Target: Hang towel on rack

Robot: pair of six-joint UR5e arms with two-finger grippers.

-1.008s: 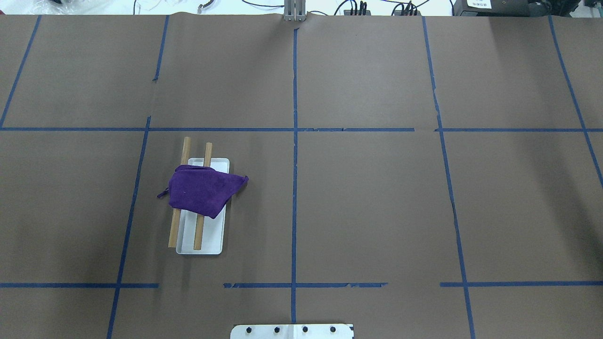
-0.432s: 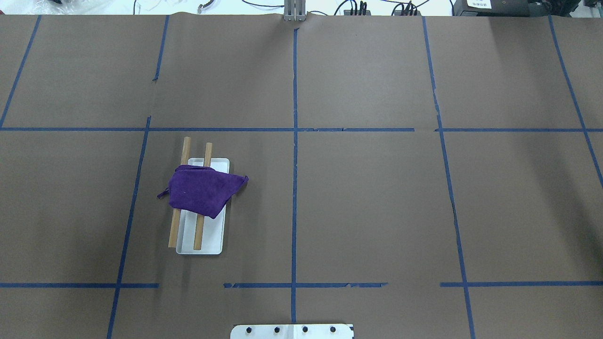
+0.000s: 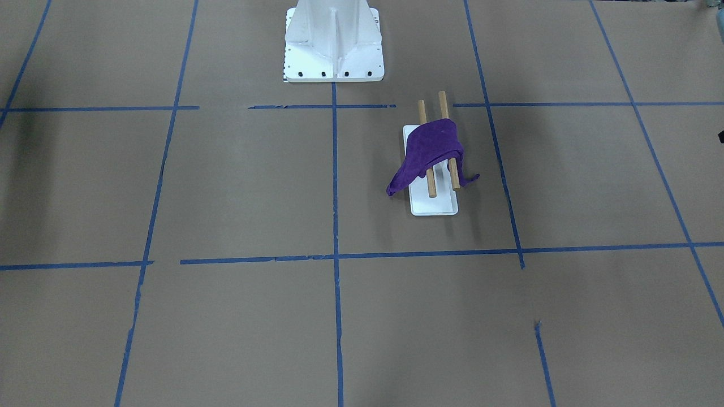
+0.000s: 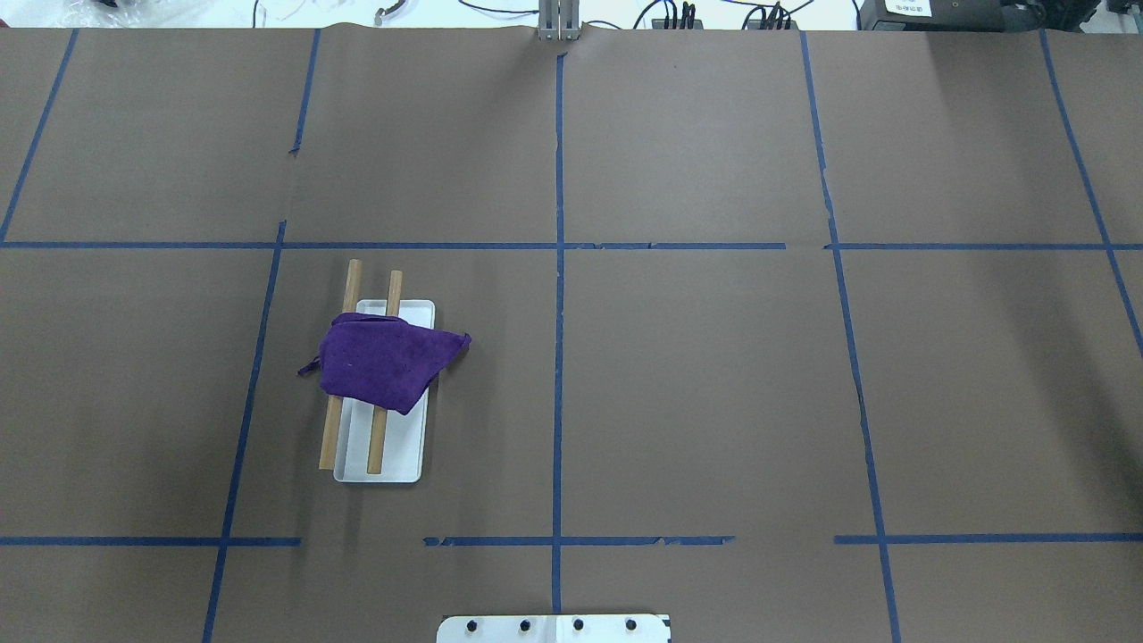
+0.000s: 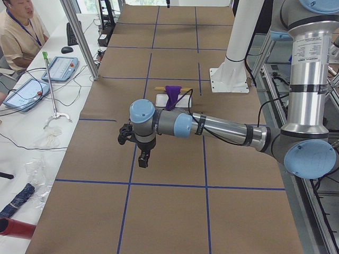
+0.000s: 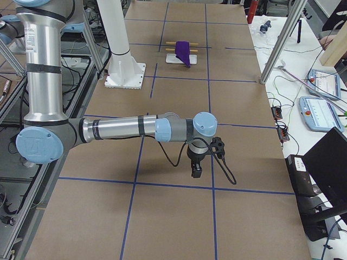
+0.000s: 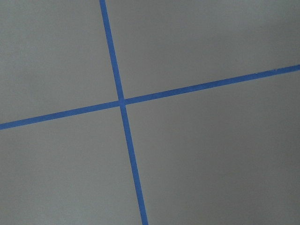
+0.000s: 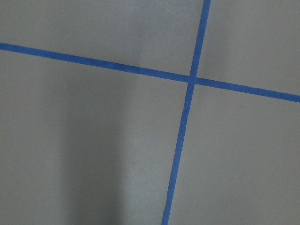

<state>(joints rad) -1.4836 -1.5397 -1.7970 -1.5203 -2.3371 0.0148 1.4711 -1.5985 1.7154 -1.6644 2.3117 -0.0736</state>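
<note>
Nothing has shifted in the last second. The towel (image 4: 384, 364) lies draped over both rods of the rack (image 4: 399, 455), so the hanging looks done. Left pincer (image 5: 143, 157) and right pincer (image 6: 196, 171) hover far off over the bench (image 4: 714, 402) — spread or pressed together, I cannot tell.

A robotics lab: taped-grid table (image 4: 714, 402), teach pendants (image 5: 59, 67).

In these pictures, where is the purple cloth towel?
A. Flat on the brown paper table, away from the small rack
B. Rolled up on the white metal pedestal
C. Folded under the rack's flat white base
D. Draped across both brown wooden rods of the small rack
D: in the overhead view the purple cloth towel lies across both brown wooden rods of the small rack, above its flat white base, with one corner hanging off to the side.
</note>
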